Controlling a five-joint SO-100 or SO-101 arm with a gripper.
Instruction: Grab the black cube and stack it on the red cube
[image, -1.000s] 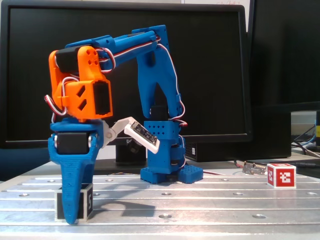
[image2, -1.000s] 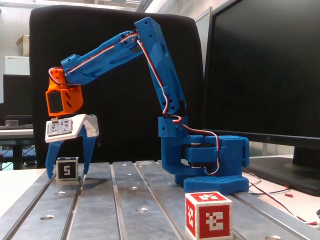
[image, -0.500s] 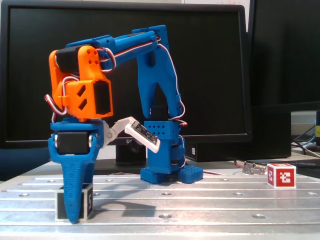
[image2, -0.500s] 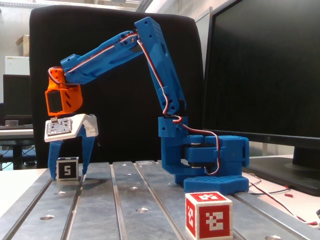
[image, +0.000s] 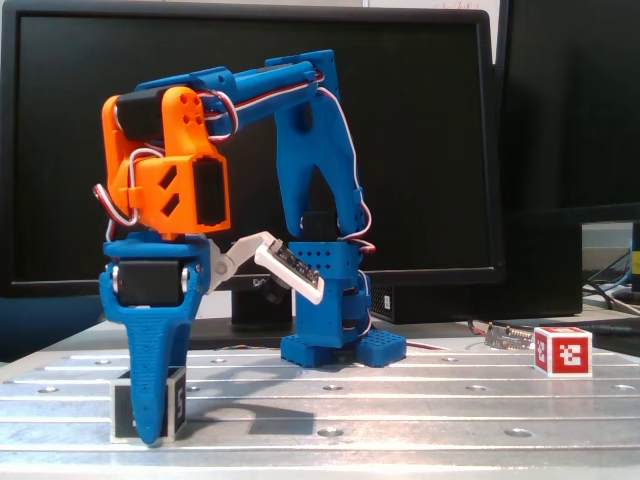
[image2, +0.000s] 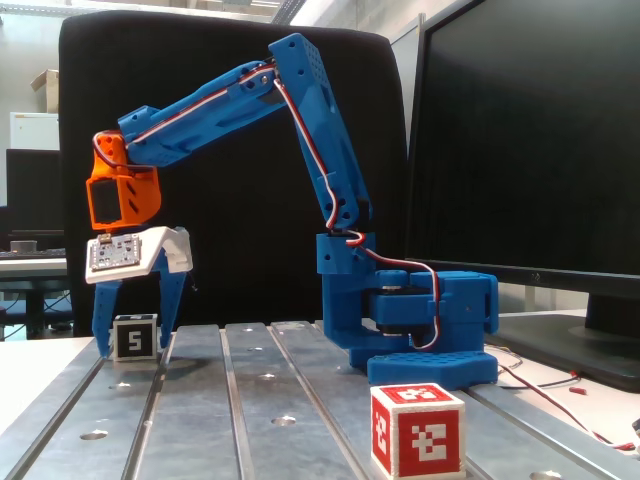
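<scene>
The black cube (image2: 134, 337), with white edges and a white "5", sits on the metal table at the left in a fixed view. My gripper (image2: 134, 350) is lowered over it and open, with one finger (image2: 103, 322) on each side and small gaps to the cube. In the other fixed view the blue finger (image: 150, 400) covers the middle of the black cube (image: 177, 404), and the gripper (image: 150, 428) reaches down to the table. The red cube (image: 562, 350), with a white blocky symbol, stands alone far to the right there, and near the front in the side view (image2: 417, 430).
The arm's blue base (image: 343, 345) is bolted to the slotted metal table (image: 400, 400). Large dark monitors (image: 420, 120) stand behind it. Cables and a connector (image: 505, 335) lie next to the red cube. A monitor foot (image2: 610, 320) stands at the right.
</scene>
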